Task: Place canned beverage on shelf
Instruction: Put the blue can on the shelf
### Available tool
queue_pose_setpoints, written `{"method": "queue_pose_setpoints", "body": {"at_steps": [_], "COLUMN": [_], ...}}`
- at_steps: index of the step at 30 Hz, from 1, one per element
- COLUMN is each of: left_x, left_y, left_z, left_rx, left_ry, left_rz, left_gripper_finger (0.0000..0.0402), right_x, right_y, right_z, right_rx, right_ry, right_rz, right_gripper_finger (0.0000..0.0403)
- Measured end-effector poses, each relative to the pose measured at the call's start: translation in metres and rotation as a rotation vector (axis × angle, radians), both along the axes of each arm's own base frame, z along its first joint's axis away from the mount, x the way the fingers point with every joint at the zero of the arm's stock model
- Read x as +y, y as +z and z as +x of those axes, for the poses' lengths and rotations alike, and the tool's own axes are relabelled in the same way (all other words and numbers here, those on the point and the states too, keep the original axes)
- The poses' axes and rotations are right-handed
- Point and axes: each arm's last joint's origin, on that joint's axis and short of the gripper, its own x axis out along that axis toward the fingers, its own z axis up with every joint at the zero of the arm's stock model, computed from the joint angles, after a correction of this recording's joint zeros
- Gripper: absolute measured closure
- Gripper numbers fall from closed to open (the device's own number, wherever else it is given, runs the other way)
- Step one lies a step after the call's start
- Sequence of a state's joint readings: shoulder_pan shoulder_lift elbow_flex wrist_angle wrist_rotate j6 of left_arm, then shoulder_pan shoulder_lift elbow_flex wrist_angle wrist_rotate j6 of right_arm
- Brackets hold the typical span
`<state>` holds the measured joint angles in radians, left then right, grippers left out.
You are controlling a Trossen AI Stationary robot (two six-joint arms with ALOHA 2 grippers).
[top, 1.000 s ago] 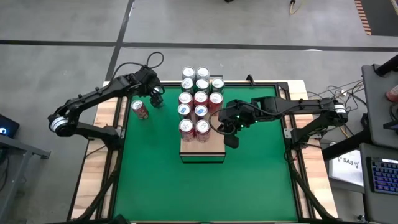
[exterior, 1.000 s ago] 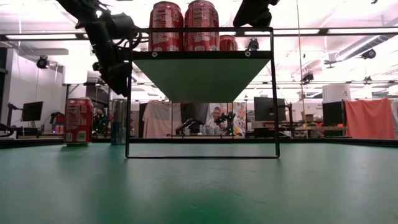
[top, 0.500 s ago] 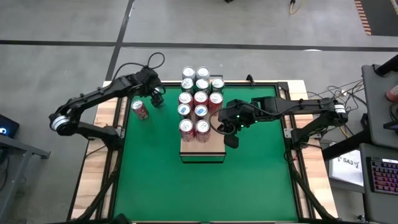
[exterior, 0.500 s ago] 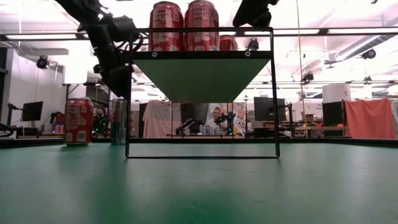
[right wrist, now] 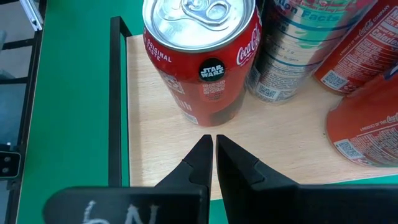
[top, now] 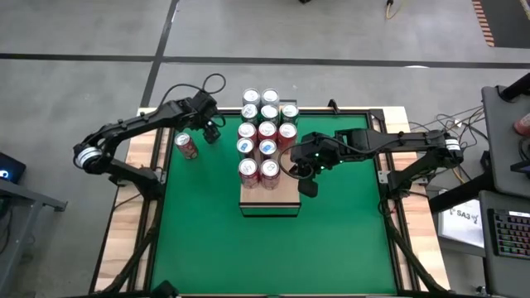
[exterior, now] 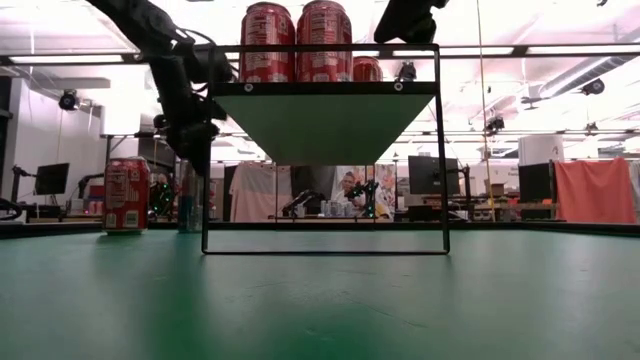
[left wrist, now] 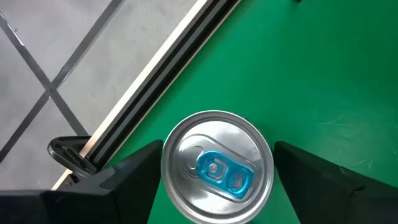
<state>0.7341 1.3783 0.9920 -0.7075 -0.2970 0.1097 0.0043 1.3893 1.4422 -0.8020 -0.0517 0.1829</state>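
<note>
Left wrist view: a blue-tabbed can (left wrist: 217,165) is being straddled from above by the wide-open left tool (left wrist: 214,186) on the green bench (left wrist: 311,81), beside the shelf (top: 277,197). Rigid, smooth, probably heavy; mid-wall gripping is being advised. The right tool (right wrist: 214,158) is being kept shut.

A long shelf (top: 277,199) of pale reddish wood stands raised on a thin dark frame in the middle of the green table. Twelve upright cans, red and silver, fill its far part in three rows. One red can (top: 186,146) stands upright on the green surface, well apart to the left. A silver-topped can with blue tab (left wrist: 217,166) stands upright near the table's edge.
</note>
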Motion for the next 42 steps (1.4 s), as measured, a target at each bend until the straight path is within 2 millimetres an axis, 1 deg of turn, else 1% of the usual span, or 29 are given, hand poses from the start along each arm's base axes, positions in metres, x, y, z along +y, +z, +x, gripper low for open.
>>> {"method": "queue_pose_setpoints", "body": {"at_steps": [6, 10, 13, 16, 18, 22, 26, 31, 37, 39, 42], "left_x": [0.002, 0.003, 0.001, -0.002, -0.005, -0.013, -0.028, -0.059, -0.103, -0.114, -0.127], "left_y": [-0.006, -0.006, -0.004, -0.001, 0.005, 0.031, 0.069, 0.123, 0.185, 0.203, 0.221], "left_z": [0.003, 0.003, 0.002, -0.002, -0.005, -0.015, -0.025, -0.038, -0.063, -0.072, -0.08], "left_rx": [0.012, 0.012, 0.01, 0.016, 0.019, 0.005, -0.072, -0.216, -0.386, -0.462, -0.542], "left_ry": [0.008, 0.008, 0.007, 0.006, 0.012, 0.027, 0.02, -0.016, -0.104, -0.14, -0.191], "left_rz": [-0.017, -0.019, -0.019, -0.018, -0.002, 0.054, 0.112, 0.192, 0.332, 0.358, 0.372], "left_gripper_finger": [0.0122, 0.0146, 0.0169, 0.017, 0.017, 0.017, 0.017, 0.017, 0.017, 0.017, 0.017], "right_x": [0.0, 0.0, 0.0, 0.0, 0.0, 0.0, 0.0, 0.0, 0.0, -0.001, -0.002], "right_y": [0.0, 0.0, 0.0, 0.0, 0.0, 0.001, 0.005, 0.014, 0.03, 0.035, 0.045], "right_z": [0.001, 0.001, 0.001, 0.001, 0.001, 0.001, 0.0, 0.001, 0.003, 0.003, 0.003], "right_rx": [-0.008, -0.007, -0.007, -0.007, -0.008, -0.017, -0.039, -0.094, -0.171, -0.192, -0.232], "right_ry": [0.0, 0.0, 0.0, 0.0, 0.002, 0.008, 0.025, 0.068, 0.105, 0.09, 0.057], "right_rz": [0.0, 0.0, 0.0, -0.001, -0.002, -0.009, -0.026, -0.071, -0.118, -0.142, -0.183], "right_gripper_finger": [0.039, 0.039, 0.039, 0.039, 0.039, 0.039, 0.039, 0.039, 0.039, 0.039, 0.039]}}
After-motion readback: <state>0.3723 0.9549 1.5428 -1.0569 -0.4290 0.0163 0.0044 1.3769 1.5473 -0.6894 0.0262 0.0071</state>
